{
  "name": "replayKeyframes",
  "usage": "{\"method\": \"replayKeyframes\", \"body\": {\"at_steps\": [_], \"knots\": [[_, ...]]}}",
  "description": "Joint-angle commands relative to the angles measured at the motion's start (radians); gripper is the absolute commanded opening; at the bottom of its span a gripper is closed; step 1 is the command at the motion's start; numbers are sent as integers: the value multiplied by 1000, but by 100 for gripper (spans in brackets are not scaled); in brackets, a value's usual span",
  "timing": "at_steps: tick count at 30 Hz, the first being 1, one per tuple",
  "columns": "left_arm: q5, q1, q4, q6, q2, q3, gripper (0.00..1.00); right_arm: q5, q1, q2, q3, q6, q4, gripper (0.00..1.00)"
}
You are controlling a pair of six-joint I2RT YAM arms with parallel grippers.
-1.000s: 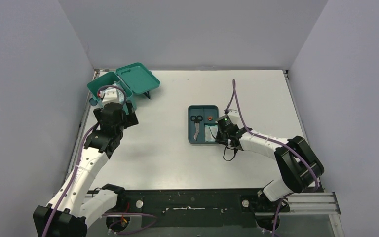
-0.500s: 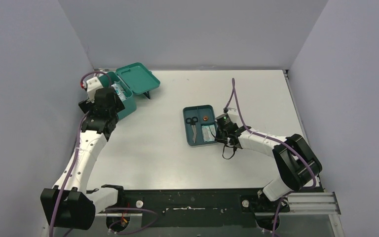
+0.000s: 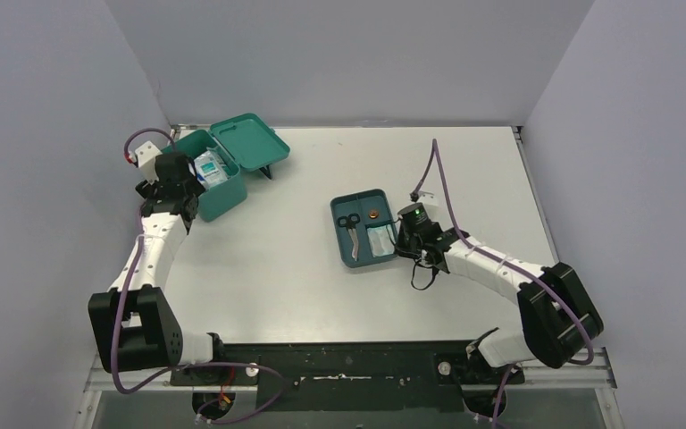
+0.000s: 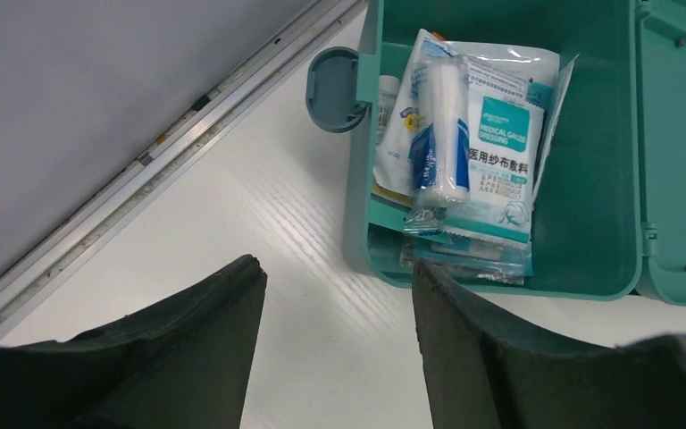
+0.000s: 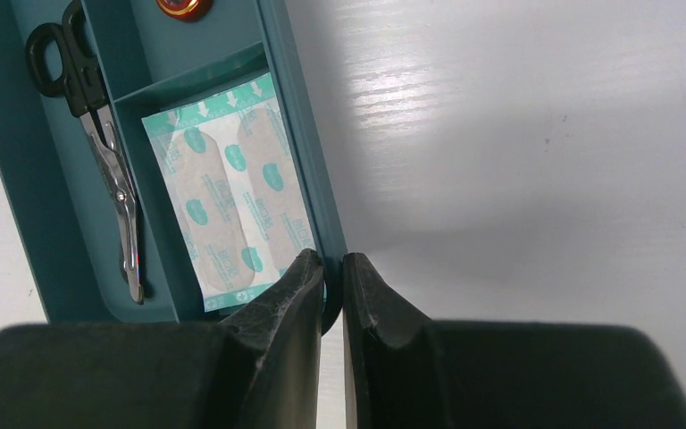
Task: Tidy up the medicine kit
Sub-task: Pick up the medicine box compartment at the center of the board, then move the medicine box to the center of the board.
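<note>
Pinching the side wall of the blue tray (image 5: pixel 290 125), our right gripper (image 5: pixel 332 268) is clamped tight. Our left gripper (image 4: pixel 335 268) hangs with fingers apart (nothing between them) beside the open medicine kit (image 4: pixel 589 179).

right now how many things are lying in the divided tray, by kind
scissors: 1
wrapped plaster packet: 1
small red round thing: 1
total: 3 in the divided tray

Pale grey walls (image 3: pixel 339 54) enclose a white table (image 3: pixel 277 286).
</note>
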Motion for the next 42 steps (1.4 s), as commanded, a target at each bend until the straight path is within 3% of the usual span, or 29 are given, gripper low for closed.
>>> {"method": "replayKeyframes", "body": {"at_steps": [1,27,38,42], "knots": [[52,16,140,-54,16,3,58,-16,-10,-82,-1,-20,14,0],[218,82,217,-68,171,-33,41,-32,-17,-210,-36,-13,15,0],[314,74,138,-44,147,-3,6,-3,-17,-261,43,-38,-87,0],[326,49,113,-30,124,-9,0,0,-19,-275,92,-43,-123,0]]}}
